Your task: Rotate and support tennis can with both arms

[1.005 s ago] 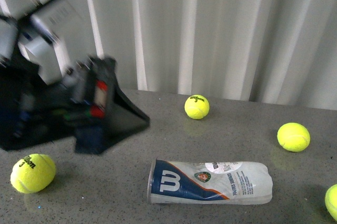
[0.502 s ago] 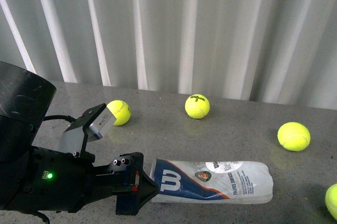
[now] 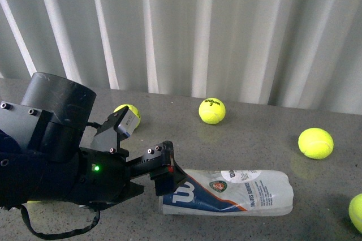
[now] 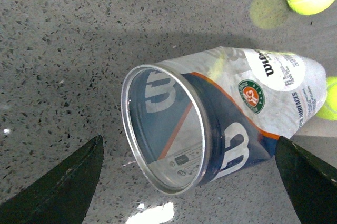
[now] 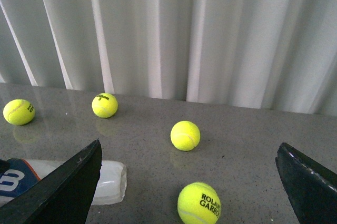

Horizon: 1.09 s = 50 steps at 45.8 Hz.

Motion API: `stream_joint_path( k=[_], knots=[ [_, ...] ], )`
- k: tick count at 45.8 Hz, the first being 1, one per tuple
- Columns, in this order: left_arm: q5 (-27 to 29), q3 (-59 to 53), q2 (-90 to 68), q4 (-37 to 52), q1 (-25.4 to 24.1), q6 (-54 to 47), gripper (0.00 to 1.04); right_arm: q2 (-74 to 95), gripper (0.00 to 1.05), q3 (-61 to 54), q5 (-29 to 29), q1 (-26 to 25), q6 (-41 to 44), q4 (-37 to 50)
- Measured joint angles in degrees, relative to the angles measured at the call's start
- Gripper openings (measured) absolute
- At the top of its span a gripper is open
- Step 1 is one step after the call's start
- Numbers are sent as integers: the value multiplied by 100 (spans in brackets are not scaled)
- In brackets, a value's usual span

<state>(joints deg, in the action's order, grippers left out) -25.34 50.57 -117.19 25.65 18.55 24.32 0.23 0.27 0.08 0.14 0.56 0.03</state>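
Clear tennis can (image 3: 226,191) lies sideways on the worktop (image 3: 266,139), its metal-rimmed end between the left hand's (image 3: 165,174) spread fingers. The right hand (image 5: 188,144) is spread too.

Soft, even light filled all three views, leaving the curtain (image 3: 237,31) bright with gentle grey folds, and nothing was smeared by motion. In the front view the black arm (image 3: 56,162) at lower left was dark and showed little detail, and only a thin shadow lay under the can (image 3: 237,191). In the left wrist view a white glare spot sat on the glossy table (image 4: 52,50) beside the can's sharp rim, while the balls (image 5: 185,135) left faint reflections.
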Motion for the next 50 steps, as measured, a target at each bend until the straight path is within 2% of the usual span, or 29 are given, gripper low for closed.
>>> stream_joint_path(
  k=[21, 32, 43, 50],
  knots=[
    [-175, 39, -481, 789, 352, 1434, 97, 0, 98, 0, 0, -2, 0, 0],
    [-184, 28, -570, 933, 490, 1648, 48, 0, 98, 0, 0, 0, 0, 0],
    [-356, 24, -448, 732, 446, 1434, 6, 0, 98, 0, 0, 0, 0, 0],
    [-389, 22, 9, 238, 330, 927, 4, 0, 98, 0, 0, 0, 0, 0]
  ],
)
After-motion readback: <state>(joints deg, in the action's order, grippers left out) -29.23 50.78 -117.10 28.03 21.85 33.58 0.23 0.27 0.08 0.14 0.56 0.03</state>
